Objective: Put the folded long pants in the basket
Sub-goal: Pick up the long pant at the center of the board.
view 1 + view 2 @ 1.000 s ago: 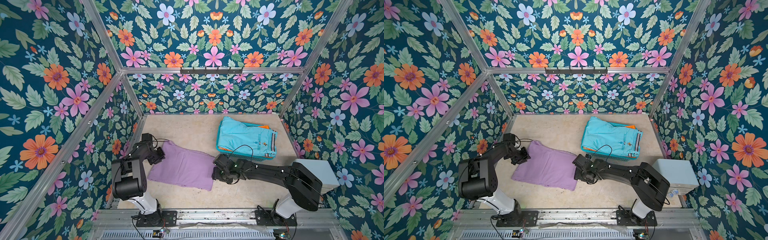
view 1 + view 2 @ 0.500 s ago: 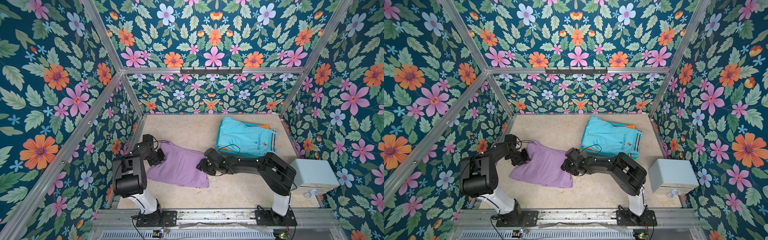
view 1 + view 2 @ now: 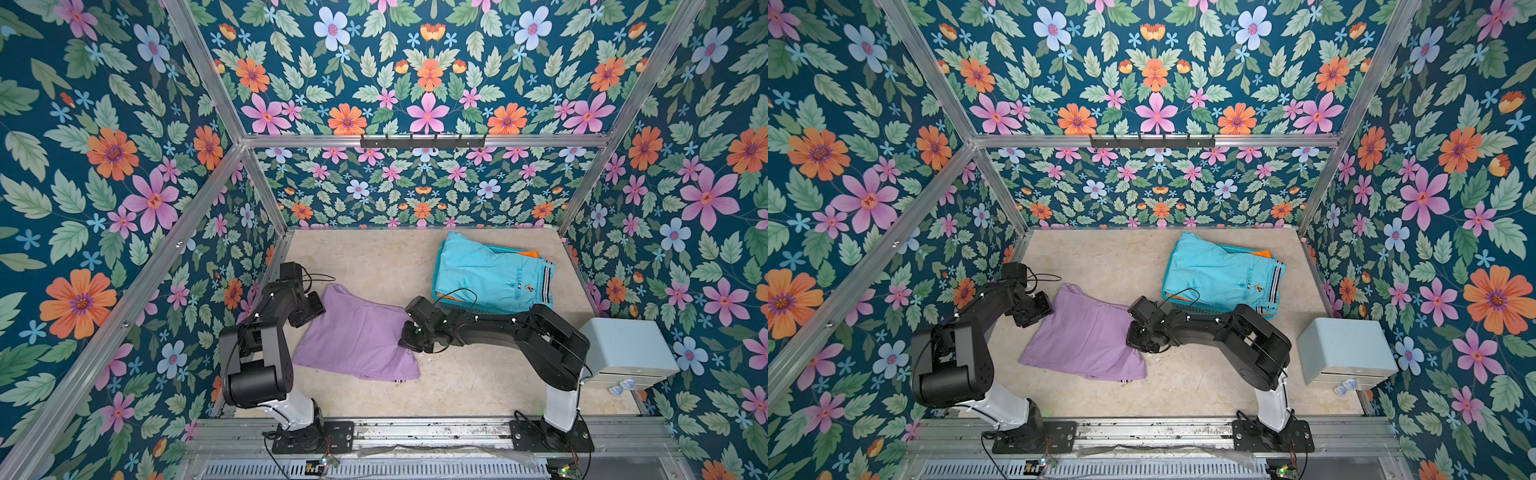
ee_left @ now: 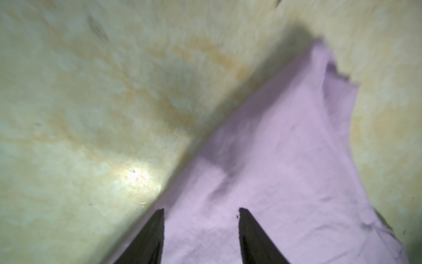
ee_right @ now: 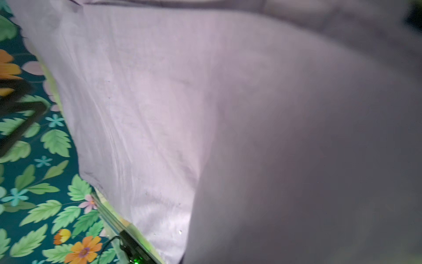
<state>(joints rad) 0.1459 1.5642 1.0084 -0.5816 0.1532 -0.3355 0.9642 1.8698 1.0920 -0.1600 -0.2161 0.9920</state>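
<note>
The lilac folded long pants (image 3: 357,338) (image 3: 1084,338) lie flat on the table, left of the middle. My left gripper (image 3: 318,309) (image 3: 1044,309) sits at their left edge. In the left wrist view that gripper (image 4: 201,209) is open, with lilac cloth (image 4: 274,160) under the gap. My right gripper (image 3: 405,336) (image 3: 1131,336) is at their right edge, where the cloth rises slightly. Lilac cloth (image 5: 159,102) fills the right wrist view and hides the fingers. The teal basket (image 3: 467,306) (image 3: 1198,308) stands at the back right, topped by turquoise pants (image 3: 490,274) (image 3: 1221,270) over an orange pair (image 3: 528,253) (image 3: 1262,252).
A pale blue-grey box (image 3: 623,349) (image 3: 1345,353) stands at the right, beside the right arm's base. Floral walls close in the table on three sides. A black hook rail (image 3: 422,141) hangs on the back wall. A metal rail runs along the front edge.
The right gripper moved left from beside the lilac pants onto their right edge, nudging the cloth. The left gripper's jaws have opened at the left edge; that arm moved slightly up and to the left.
</note>
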